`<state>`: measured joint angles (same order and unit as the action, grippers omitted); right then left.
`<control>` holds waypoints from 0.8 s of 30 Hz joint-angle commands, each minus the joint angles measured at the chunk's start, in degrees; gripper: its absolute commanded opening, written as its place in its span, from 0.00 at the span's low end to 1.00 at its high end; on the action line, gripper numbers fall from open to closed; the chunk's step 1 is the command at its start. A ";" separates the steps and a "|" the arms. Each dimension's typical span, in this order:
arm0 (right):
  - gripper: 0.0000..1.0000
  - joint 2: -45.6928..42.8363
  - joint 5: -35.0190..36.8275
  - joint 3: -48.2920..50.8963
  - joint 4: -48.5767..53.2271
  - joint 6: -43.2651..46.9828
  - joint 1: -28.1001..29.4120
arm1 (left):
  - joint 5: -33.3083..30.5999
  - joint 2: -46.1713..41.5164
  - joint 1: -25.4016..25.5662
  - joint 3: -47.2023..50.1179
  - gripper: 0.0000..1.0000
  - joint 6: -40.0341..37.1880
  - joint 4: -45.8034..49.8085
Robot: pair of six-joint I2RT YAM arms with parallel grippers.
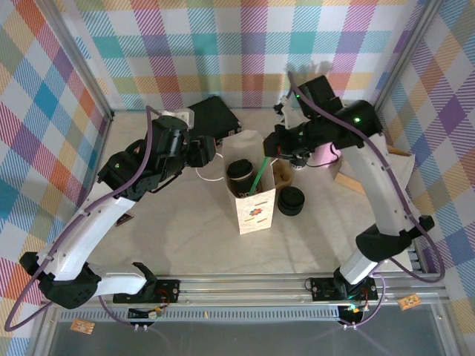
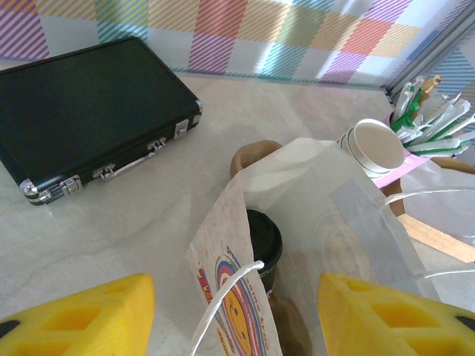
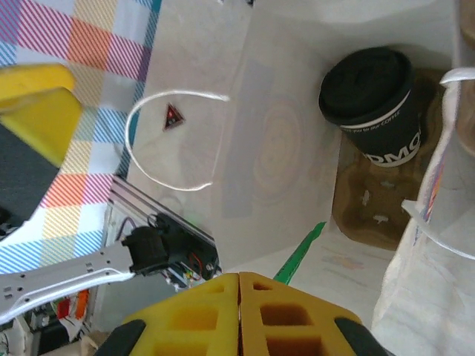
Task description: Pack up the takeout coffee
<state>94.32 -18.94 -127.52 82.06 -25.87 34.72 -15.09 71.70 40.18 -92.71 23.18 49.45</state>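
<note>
- The takeout coffee cup (image 3: 367, 96), dark with a black lid on, stands upright inside the open paper bag (image 1: 256, 211) mid-table. It sits in a brown pulp carrier (image 3: 371, 215) on the bag floor.
- The right gripper (image 3: 239, 297) hangs over the bag mouth with its yellow fingers pressed together. A green straw (image 3: 300, 252) slants out from under their tips down into the bag. Whether the straw is pinched I cannot tell.
- The cup lies below and to the left of those jaws, its long axis vertical. The straw leans across the bag beside it.
- The left gripper (image 2: 236, 319) has its jaws spread, with nothing between them, left of the bag. Contact with the paper cannot be made out. It looks the farther arm from the cup.
- Room is tight on the right, where a stack of black lids (image 1: 291, 201) sits just beside the bag and the pink cup (image 1: 324, 156) is near behind it. A black case (image 2: 89, 111) lies behind the bag, a little left.
- The bag's string handle (image 3: 174, 141) loops loose by the rim and could snag a finger.
</note>
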 commanded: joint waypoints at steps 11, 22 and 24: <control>0.48 8.55 12.52 -16.02 8.12 1.55 4.00 | -1.77 -1.85 -0.64 1.50 0.60 1.58 0.47; 0.46 -9.10 37.52 0.44 6.65 -0.60 -17.14 | -0.72 2.98 0.52 -5.34 0.58 -3.51 1.82; 0.47 -12.95 37.57 8.16 3.70 1.61 -24.24 | -0.30 4.75 1.37 -7.49 0.58 -5.02 1.80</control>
<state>84.82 13.06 -125.34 86.72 -25.93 15.90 -15.90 74.65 40.60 -96.73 21.34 50.37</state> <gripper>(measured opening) 0.469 0.585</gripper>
